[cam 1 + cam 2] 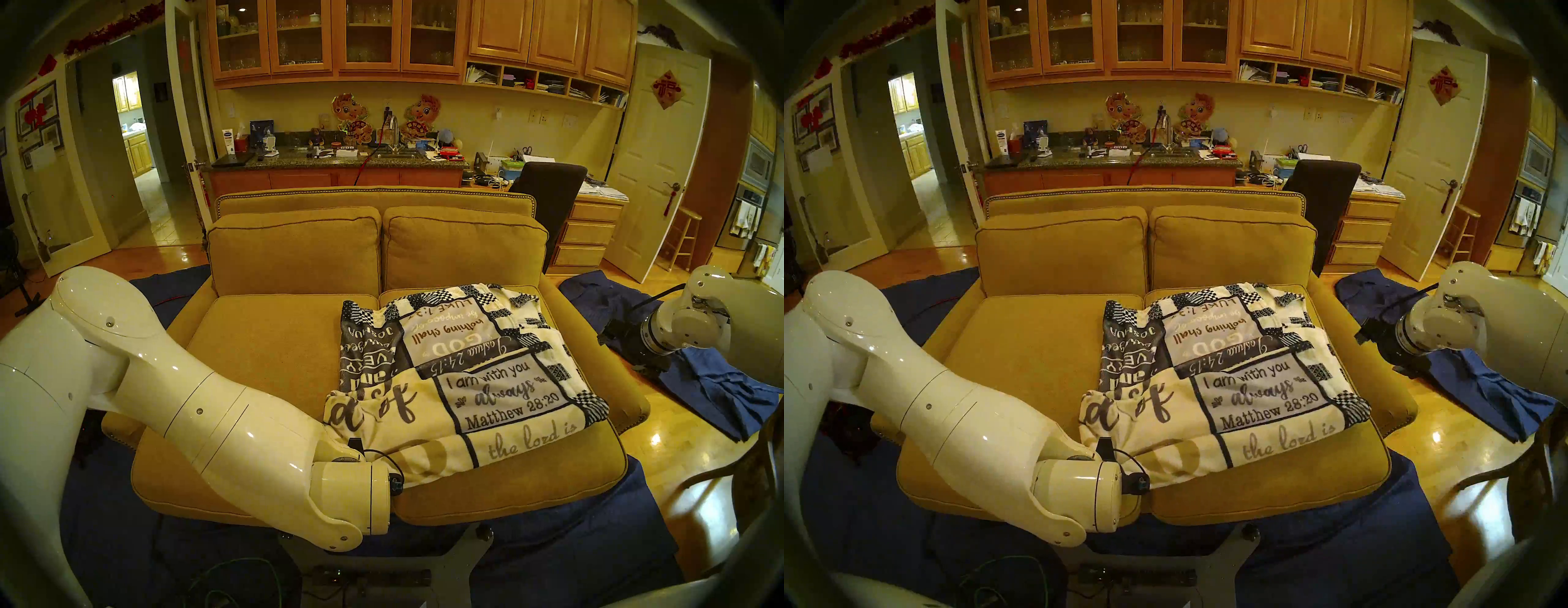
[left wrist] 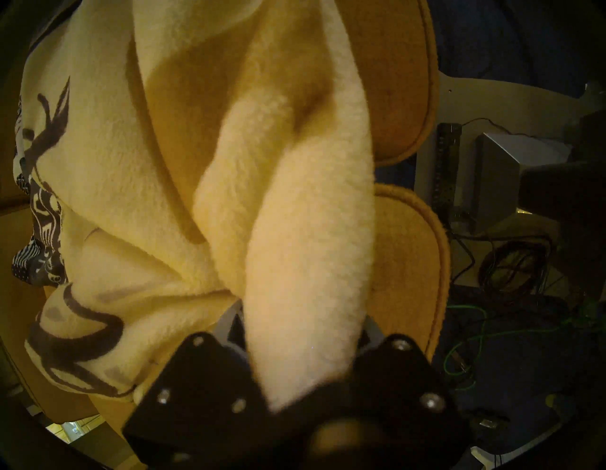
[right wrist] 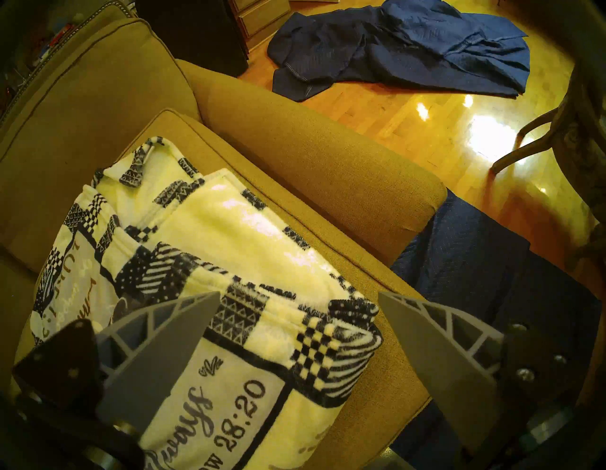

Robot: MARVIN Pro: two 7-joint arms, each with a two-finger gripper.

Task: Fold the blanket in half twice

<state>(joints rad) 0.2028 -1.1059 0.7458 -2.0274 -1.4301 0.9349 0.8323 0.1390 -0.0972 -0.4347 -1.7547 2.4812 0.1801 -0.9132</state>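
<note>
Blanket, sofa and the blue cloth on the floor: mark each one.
blanket (image 1: 505, 395), left head view, on the Matthew verse panel.
sofa (image 1: 271, 335), left head view, bare left seat cushion.
blue cloth (image 3: 410, 55), right wrist view, the middle of its crumpled folds.

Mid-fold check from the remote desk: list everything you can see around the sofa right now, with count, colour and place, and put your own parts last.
blanket: one, cream-white with navy verse panels and checkered edge, partly folded on the sofa's right seat cushion.
sofa: one, mustard yellow, centre of view, two back cushions.
dark blue cloths: several, on the wood floor to the right of the sofa and under its front.
office chair: one, dark, behind the sofa's right end.
counter: one, dark speckled top, cluttered, behind the sofa.
wall cabinets: a row, honey wood, above the counter.
left gripper: clamped on a cream fold of the blanket at the sofa's front edge.
right gripper: open, empty, above the blanket's right corner.
</note>
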